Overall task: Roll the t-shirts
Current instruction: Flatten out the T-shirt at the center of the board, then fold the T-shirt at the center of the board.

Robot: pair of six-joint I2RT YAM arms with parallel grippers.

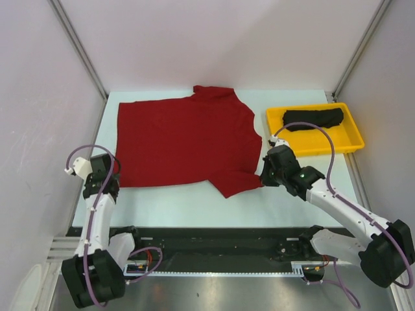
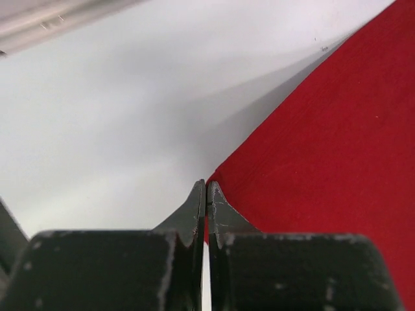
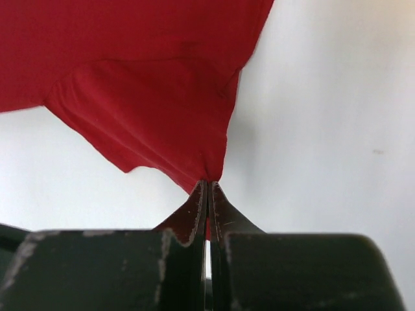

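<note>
The red t-shirt [image 1: 181, 139] lies spread flat across the middle of the white table [image 1: 175, 204], turned sideways: its straight hem runs along the left, one sleeve points to the far edge and the other sticks out toward the near edge on the right. The cloth is mostly smooth, with the near sleeve pulled into a slight peak. The left gripper [image 2: 206, 188] sits at the shirt's near left corner, raised above the table. Its fingers [image 2: 188, 220] are pressed together, and in the left wrist view a thin sliver of red shows between them, so they pinch the very edge of that corner. The right gripper [image 3: 207, 184] is at the tip of the near sleeve. Its fingers are also pressed together, and the right wrist view shows the red fabric gathered into a point that runs straight into the closed tips, so it grips the sleeve end. The black t-shirt [image 1: 313, 118] lies well apart from the red one, bundled into a long roll inside the yellow tray [image 1: 350, 139] at the far right corner of the table.
</note>
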